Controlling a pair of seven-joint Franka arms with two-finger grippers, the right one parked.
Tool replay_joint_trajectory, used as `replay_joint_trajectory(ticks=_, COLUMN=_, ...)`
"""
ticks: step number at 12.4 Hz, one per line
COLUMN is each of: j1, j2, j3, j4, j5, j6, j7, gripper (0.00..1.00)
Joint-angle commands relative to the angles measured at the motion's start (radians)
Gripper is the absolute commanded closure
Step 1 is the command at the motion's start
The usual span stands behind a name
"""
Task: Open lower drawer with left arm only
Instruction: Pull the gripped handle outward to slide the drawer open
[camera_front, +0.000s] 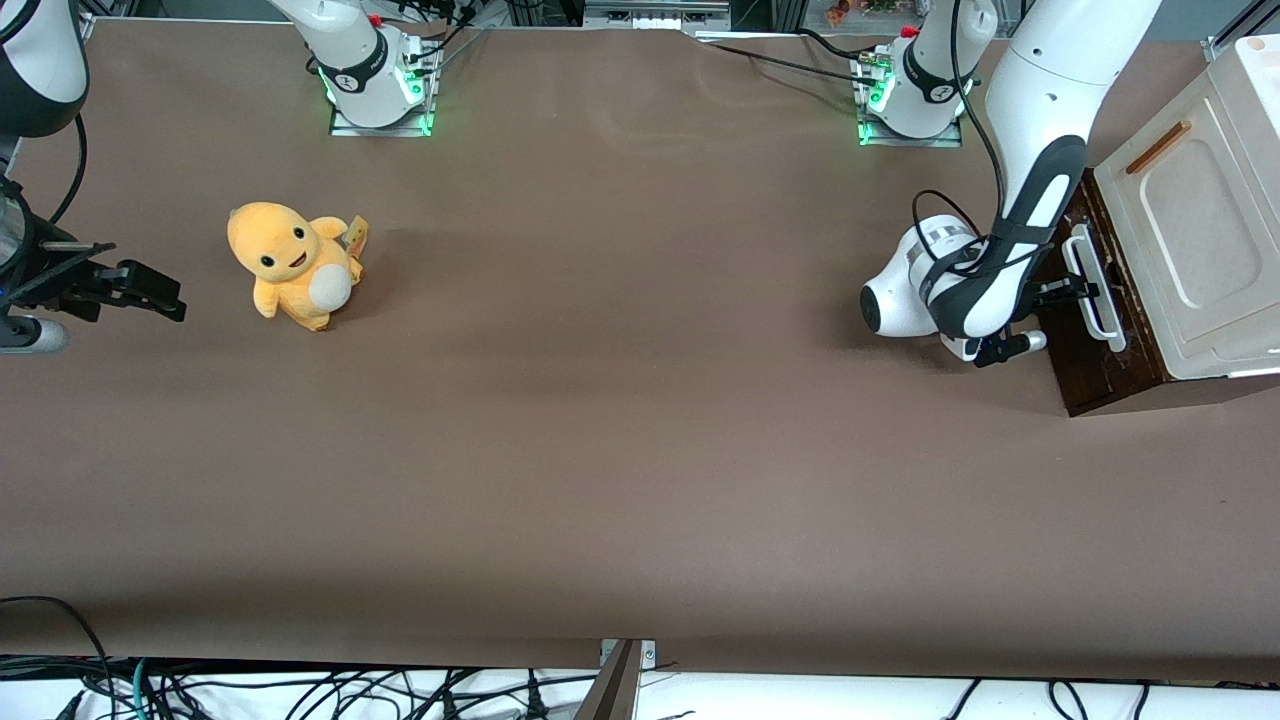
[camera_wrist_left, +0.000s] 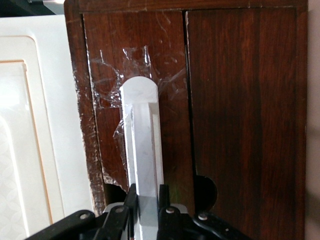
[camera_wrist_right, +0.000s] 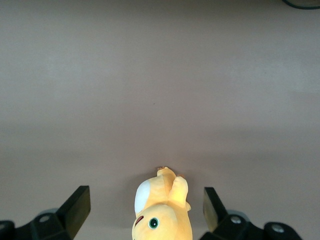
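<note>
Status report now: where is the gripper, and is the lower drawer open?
Gripper shut on the white bar handle. Lower drawer not yet pulled out, dark front flush. Nothing in front of it; plush toy lies toward the parked arm's end.

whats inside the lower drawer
Cannot be seen: the drawer is shut, only its dark front showing. The gripper is closed on its white handle in front of it.
</note>
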Motion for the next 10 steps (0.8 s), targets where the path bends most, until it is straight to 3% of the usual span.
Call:
replay_joint_trajectory(ticks=1, j1=-0.030, j2=0.000, j3=-0.009, j4=0.042, j5=-0.042, j6=-0.025, j7=0.023, gripper=0.84)
replay_joint_trajectory(ticks=10, j1=-0.047, j2=-0.001, j3=-0.041, j4=0.053, j5=-0.086, j6=-0.062, j7=0.022, gripper=0.84)
